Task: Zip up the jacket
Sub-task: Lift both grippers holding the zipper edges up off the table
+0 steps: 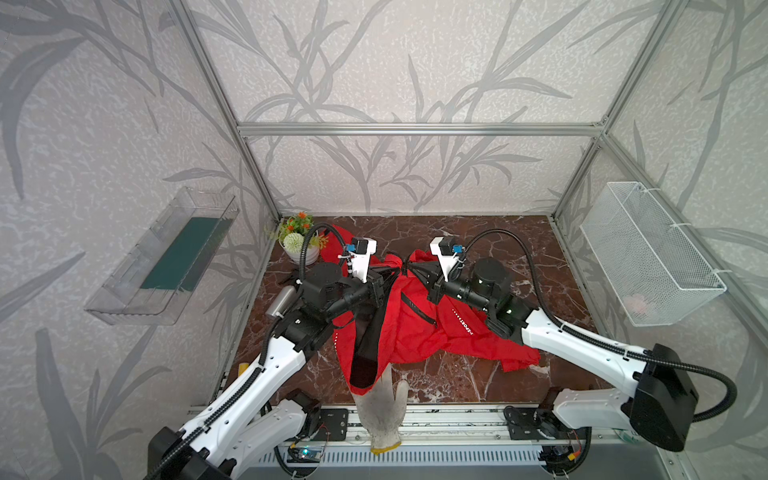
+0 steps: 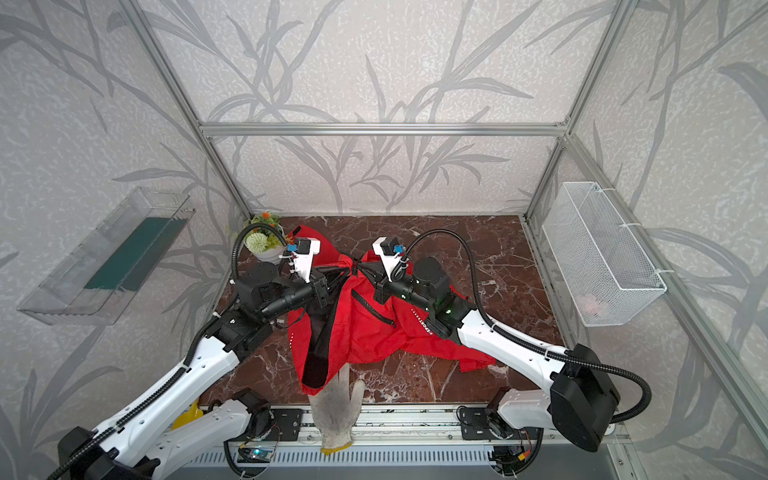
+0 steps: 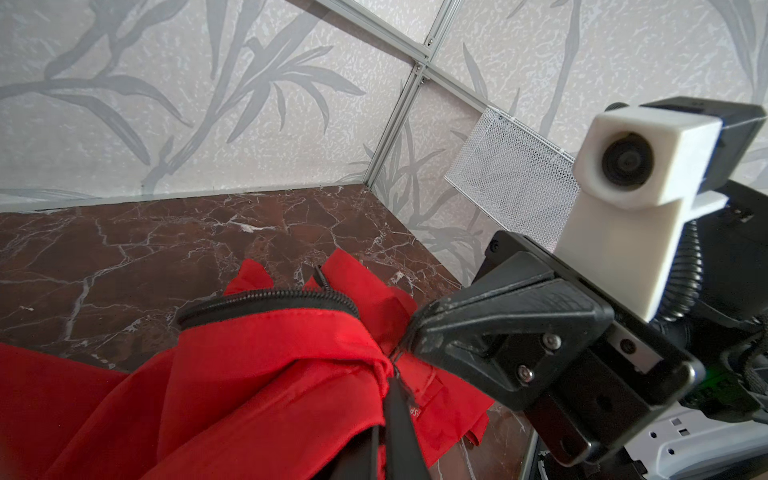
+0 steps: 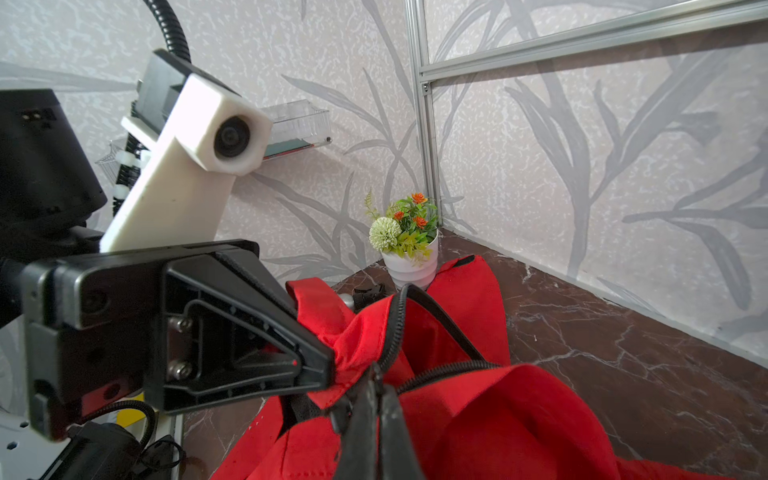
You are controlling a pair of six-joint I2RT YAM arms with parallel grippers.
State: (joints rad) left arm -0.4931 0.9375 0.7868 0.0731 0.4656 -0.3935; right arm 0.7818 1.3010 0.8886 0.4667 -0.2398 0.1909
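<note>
Step, prob.: bringing front edges together. L gripper & R gripper both clenched on jacket near zip. Next: mate zip ends; needs precise alignment.

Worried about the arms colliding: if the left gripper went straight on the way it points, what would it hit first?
The left gripper is shut on bunched fabric of the jacket; just past that, probably the right gripper, whose tip faces it, clamped on the same bunch. The gap is hard to judge.
</note>
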